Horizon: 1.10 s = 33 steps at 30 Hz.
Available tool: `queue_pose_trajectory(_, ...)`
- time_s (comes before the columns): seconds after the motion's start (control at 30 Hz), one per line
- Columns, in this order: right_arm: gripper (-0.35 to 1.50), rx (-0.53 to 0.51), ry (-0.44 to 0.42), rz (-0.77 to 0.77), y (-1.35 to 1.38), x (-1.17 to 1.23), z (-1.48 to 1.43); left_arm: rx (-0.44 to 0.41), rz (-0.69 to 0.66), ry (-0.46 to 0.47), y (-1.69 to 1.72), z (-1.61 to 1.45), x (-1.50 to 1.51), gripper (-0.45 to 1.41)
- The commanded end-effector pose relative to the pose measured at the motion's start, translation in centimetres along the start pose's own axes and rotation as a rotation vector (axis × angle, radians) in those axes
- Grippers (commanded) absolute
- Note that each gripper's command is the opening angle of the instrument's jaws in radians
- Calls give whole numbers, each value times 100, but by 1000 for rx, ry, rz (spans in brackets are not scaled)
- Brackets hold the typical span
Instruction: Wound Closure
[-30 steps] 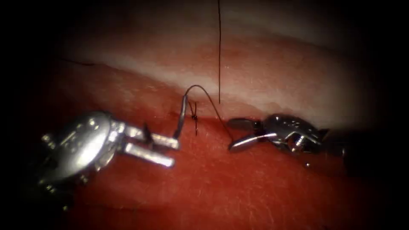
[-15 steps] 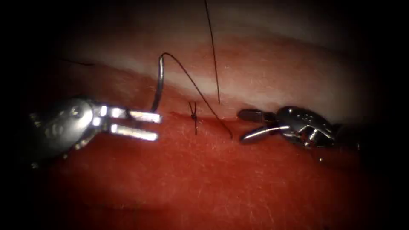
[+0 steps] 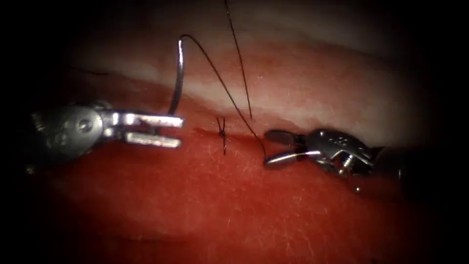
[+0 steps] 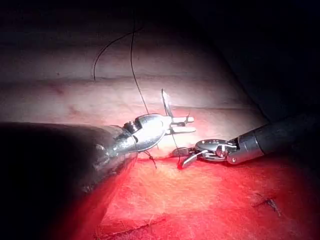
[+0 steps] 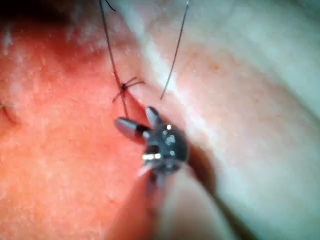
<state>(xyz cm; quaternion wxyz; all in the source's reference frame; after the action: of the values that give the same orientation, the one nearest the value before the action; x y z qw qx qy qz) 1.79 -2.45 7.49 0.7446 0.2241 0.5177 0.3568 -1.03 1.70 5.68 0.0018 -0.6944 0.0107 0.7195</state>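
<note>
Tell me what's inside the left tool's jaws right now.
The left tool grips the needle near its tip end; the rest of the curve rises clear of the tissue, trailing thread. The gripped tip portion is covered by the jaws.

gap between tools: knot (image 3: 222, 134), thread (image 3: 229, 98) cross it | lower tissue (image 3: 234, 210): open
</note>
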Motion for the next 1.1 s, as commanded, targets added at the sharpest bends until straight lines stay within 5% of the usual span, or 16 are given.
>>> queue_pose_trajectory(0.03, 99, -1, 2, 3, 0, -1, 11, 6, 0, 0, -4, 4, -5, -45)
queue_pose_trajectory(0.2, 83, 2, -8, -2, -1, -5, 17, 12, -1, -5, -3, 4, -5, -45)
queue_pose_trajectory(0.27, 42, 9, -21, -4, -3, -6, 20, 12, -1, 4, -3, 3, -5, -45)
queue_pose_trajectory(0.33, -35, 20, -41, -9, -5, -7, 22, 5, -1, 15, -3, 2, -5, -45)
queue_pose_trajectory(0.7, -35, 33, -63, 69, -26, -8, -2, -2, -77, 26, -8, -16, -41, -45)
queue_pose_trajectory(1.1, -35, 58, -58, 63, -93, -2, -18, 96, -1, -181, -18, -24, -114, -45)
